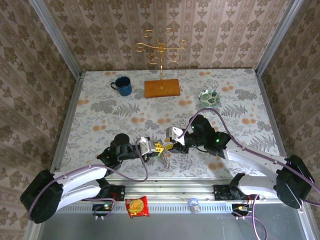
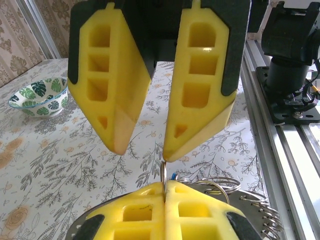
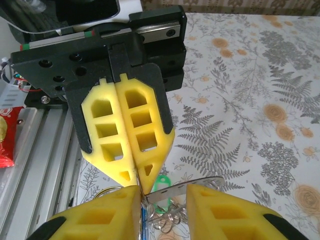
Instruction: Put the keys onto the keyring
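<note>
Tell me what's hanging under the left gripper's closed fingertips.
Below the left gripper hang wire rings, a flat metal piece, a green key head and a blue sliver. Fingers of the right gripper cover the rest.

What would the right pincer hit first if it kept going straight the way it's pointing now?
Probably the keys dangling at the open tips of the right pincer; right behind them, the left pincer, shut on the keyring. Depth is unclear.
</note>
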Available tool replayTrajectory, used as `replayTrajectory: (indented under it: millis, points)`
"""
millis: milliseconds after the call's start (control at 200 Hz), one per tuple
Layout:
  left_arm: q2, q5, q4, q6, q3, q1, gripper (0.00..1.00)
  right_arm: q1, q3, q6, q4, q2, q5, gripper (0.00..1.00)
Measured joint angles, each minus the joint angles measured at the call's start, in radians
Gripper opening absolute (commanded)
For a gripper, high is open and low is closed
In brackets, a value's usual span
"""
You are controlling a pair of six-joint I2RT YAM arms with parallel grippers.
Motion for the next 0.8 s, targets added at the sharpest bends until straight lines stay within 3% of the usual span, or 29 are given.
replayTrajectory:
  millis: [390,485,565,650,750,800]
  points:
    - [0.0,0.002,0.014,0.0,-0.006,0.0,0.0,0.0,0.024,-0.03,-0.048,0.047,-0.028,0.2]
    - [0.0,-0.002,0.014,0.0,-0.011,0.001,0.0,0.0,0.042,-0.045,-0.073,0.066,-0.031,0.12]
    - [0.0,-0.006,0.014,0.0,-0.013,0.007,0.0,0.001,0.058,-0.053,-0.09,0.08,-0.035,0.0]
    - [0.0,-0.008,0.014,0.0,-0.014,0.008,0.0,0.001,0.061,-0.063,-0.098,0.083,-0.037,0.0]
    - [-0.001,-0.015,0.012,0.004,-0.014,0.006,0.23,0.001,0.068,-0.075,-0.112,0.083,-0.035,0.0]
    - [-0.008,-0.025,0.002,0.004,-0.013,0.006,0.26,0.001,0.074,-0.08,-0.122,0.083,-0.034,0.0]
